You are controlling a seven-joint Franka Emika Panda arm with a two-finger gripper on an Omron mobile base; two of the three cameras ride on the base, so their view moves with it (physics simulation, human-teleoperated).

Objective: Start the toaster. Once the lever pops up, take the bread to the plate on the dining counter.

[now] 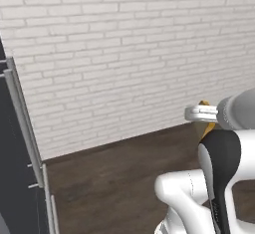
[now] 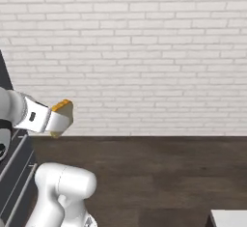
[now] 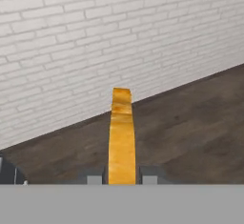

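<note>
My gripper [image 3: 122,179] is shut on the bread [image 3: 121,137], a tan slice with a browner crust. The hand view shows it edge-on, standing up between the two fingertips [image 3: 94,178]. In the left base view the gripper [image 1: 203,114] is held out in the air at the right, and the bread [image 1: 208,128] pokes out above and below it. From the right base view the bread [image 2: 62,106] sits at the end of the gripper [image 2: 59,119], well above the floor. The toaster and the plate are out of view.
A white brick wall [image 1: 129,54] stands ahead over a dark wood floor [image 2: 159,173]. A dark cabinet with metal bar handles [image 1: 22,128] is close on the left. A white-topped corner [image 2: 230,218] shows low right; I cannot tell whether it is the dining counter.
</note>
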